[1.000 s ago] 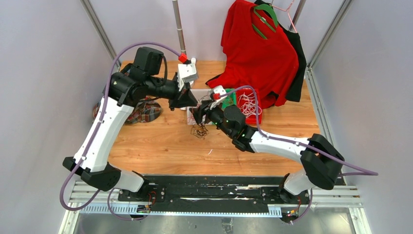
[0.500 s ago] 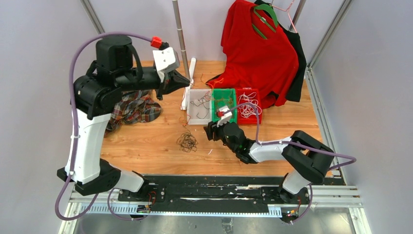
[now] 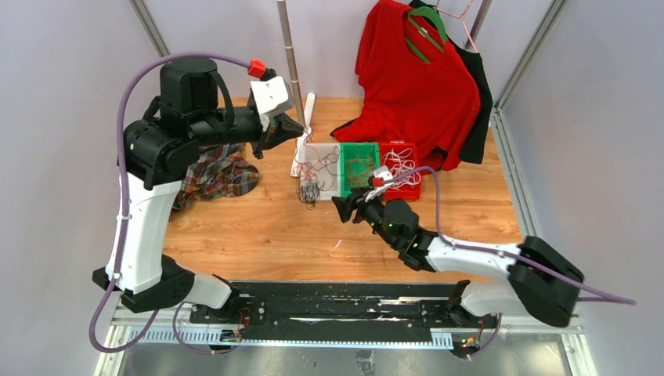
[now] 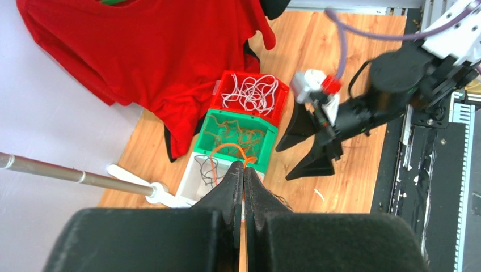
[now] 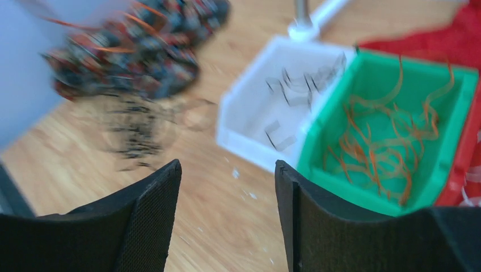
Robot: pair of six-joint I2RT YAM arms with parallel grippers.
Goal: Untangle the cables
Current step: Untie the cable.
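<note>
Tangle of black cable (image 3: 309,190) hangs in the air beside white bin (image 3: 322,146), ahead-left of right gripper (image 5: 227,173), the nearer, jaws wide. Left gripper (image 4: 244,170) hangs above, pinched closed.

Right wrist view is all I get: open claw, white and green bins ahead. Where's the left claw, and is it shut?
Observer: The left claw is shut and raised off the table, near the pole.
Operator: Holding anything?
Observer: Cannot tell. An orange cable arcs right at its tips, toward the green bin.
Operator: The red bin is cut off for me. What's in it?
Observer: White cables, a loose tangle.
</note>
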